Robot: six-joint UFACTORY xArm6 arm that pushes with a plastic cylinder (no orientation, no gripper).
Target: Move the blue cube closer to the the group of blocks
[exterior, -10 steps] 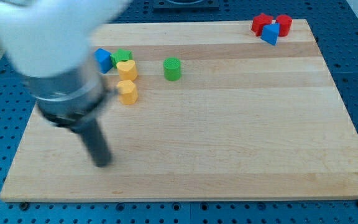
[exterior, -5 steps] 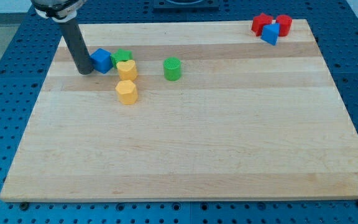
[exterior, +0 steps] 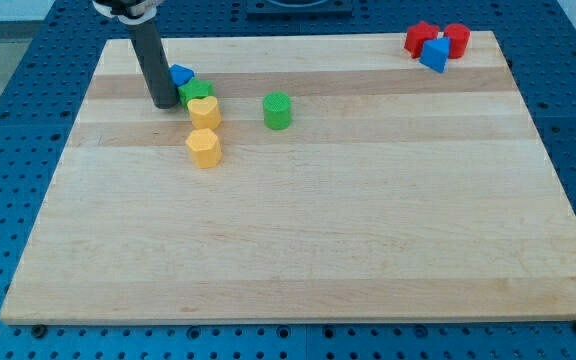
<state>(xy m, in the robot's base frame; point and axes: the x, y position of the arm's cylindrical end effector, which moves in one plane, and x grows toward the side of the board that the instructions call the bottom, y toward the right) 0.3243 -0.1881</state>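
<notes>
On a pale wooden board (exterior: 368,220) over blue pegboard (exterior: 8,120), my tip (exterior: 163,103) beside blue cube (exterior: 180,75)

You had my tip (exterior: 164,101) touching the green block (exterior: 196,92) on its left, the blue cube (exterior: 180,74) just behind it, and the yellow heart-shaped block (exterior: 205,111) in front.

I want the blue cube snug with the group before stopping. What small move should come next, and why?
Probably a short nudge toward the view's right. My tip sits at the left of the blue cube, which already touches the green block above the yellow heart.
</notes>
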